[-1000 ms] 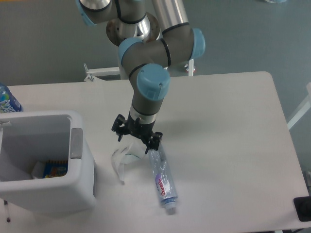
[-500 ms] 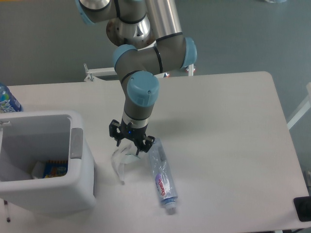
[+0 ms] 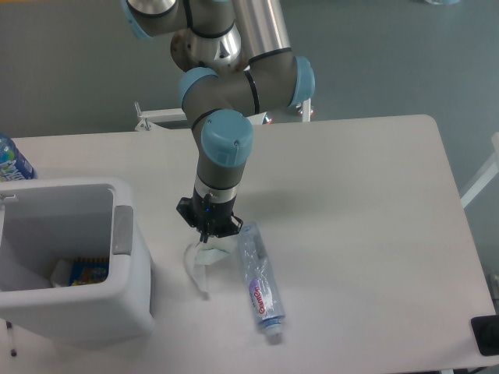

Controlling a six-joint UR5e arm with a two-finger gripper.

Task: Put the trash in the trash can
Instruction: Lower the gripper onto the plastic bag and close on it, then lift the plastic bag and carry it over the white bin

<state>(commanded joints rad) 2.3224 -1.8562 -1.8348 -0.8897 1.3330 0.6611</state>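
Observation:
A crumpled white-and-clear wrapper scrap [image 3: 199,265] lies on the table just right of the trash can [image 3: 132,292], a large white bin with a grey tab on its rim. My gripper [image 3: 207,234] points down onto the scrap's upper end with its fingers drawn together on it. A flattened clear bottle [image 3: 260,284] with a white label and red lettering lies to the right of the scrap, cap toward the front edge.
A blue-labelled bottle [image 3: 11,161] stands at the far left behind the bin. Inside the bin lie a white scrap and a blue-and-yellow packet [image 3: 87,271]. A black object [image 3: 485,333] sits at the front right corner.
The gripper came down onto the wrapper scrap and its fingers closed from wide apart to together. The scrap shifted slightly and looks pinched at its top.

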